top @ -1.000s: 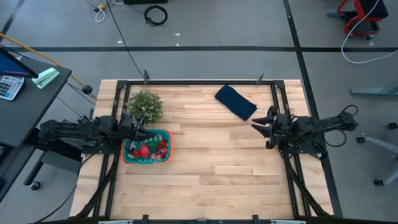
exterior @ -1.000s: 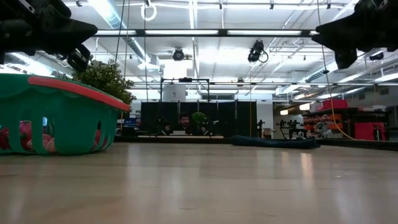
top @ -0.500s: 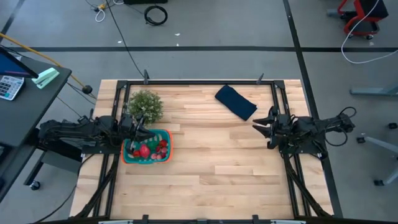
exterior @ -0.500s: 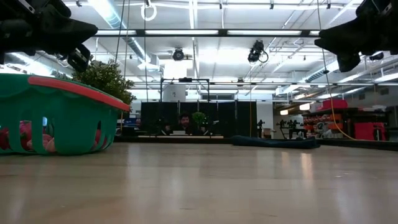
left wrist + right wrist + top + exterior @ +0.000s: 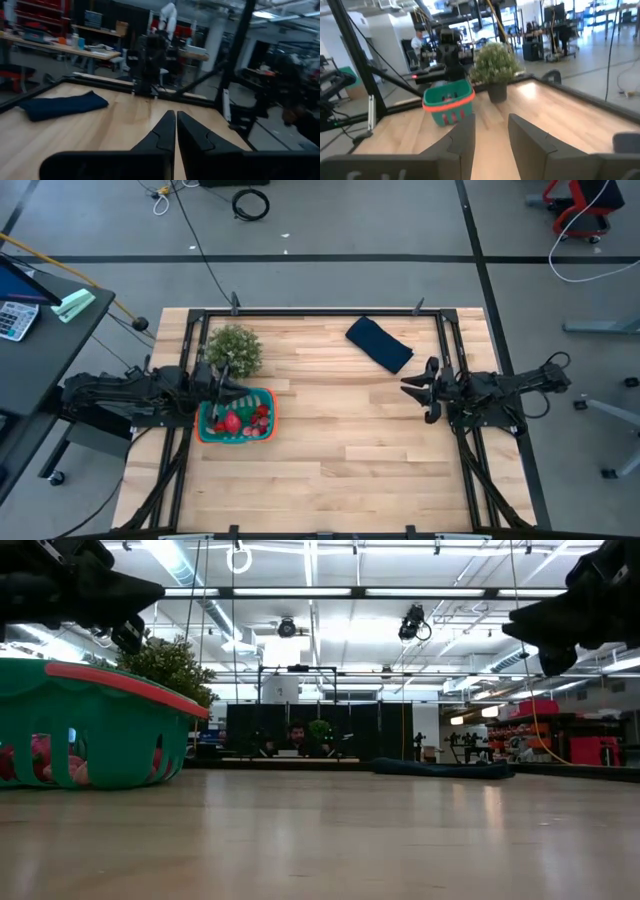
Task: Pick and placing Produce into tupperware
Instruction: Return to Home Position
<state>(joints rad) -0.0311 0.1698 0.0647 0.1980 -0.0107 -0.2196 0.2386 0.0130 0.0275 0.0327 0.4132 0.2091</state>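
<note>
all produce (image 5: 232,421) seen was logged inside the tupperware (image 5: 237,440), just beneath the left gripper (image 5: 175,113), fingers (image 5: 160,136) pressed together, empty; right gripper (image 5: 491,117), fingers (image 5: 462,136) parted, was held well apart.

The left gripper (image 5: 176,116) has its two dark fingers (image 5: 160,137) closed flush against each other along their length, pointing out over the light wooden table (image 5: 115,125). A dark blue folded cloth (image 5: 62,106) lies flat on the boards, off to one side and well apart from the fingertips. The right arm (image 5: 150,55) stands at the table's far edge, just beyond the black frame rail (image 5: 105,82), with cluttered workbenches (image 5: 60,45) in the room behind.
</note>
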